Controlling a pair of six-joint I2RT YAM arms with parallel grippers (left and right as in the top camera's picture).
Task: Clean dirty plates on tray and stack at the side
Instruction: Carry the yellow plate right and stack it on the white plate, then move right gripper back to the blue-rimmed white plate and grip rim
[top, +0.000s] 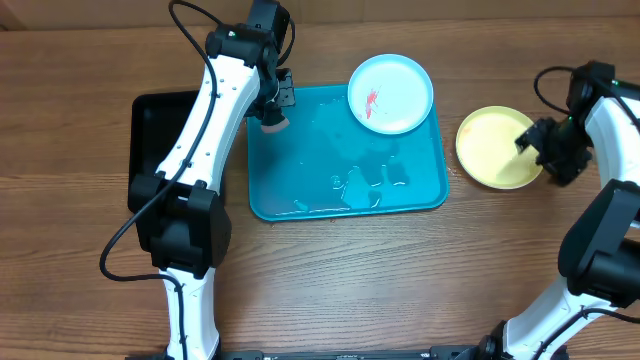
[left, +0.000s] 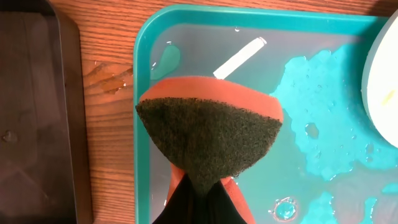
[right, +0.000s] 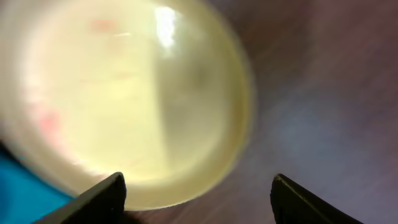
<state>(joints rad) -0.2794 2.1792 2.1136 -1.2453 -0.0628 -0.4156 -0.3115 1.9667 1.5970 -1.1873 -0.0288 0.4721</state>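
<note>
Two wrist views, left hand (left: 199, 190) clamped on sponge (left: 208, 134), right hand (right: 198, 183) apart by yellow plate (right: 124, 93).

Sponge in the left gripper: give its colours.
The sponge is dark green over orange; left wrist view shows it best.

Table: a wooden table (top: 330, 290) fills the overhead view, mid-brown, its grain running left to right.
Surface up close: reddish wood with a small wet patch (left: 107, 79) glistening on it.
Right wrist view: the wood is blurred, darker and purplish.
Front edge: a dark rail (top: 350, 354) runs along it.
Light: even and soft, with faint shadows.
</note>
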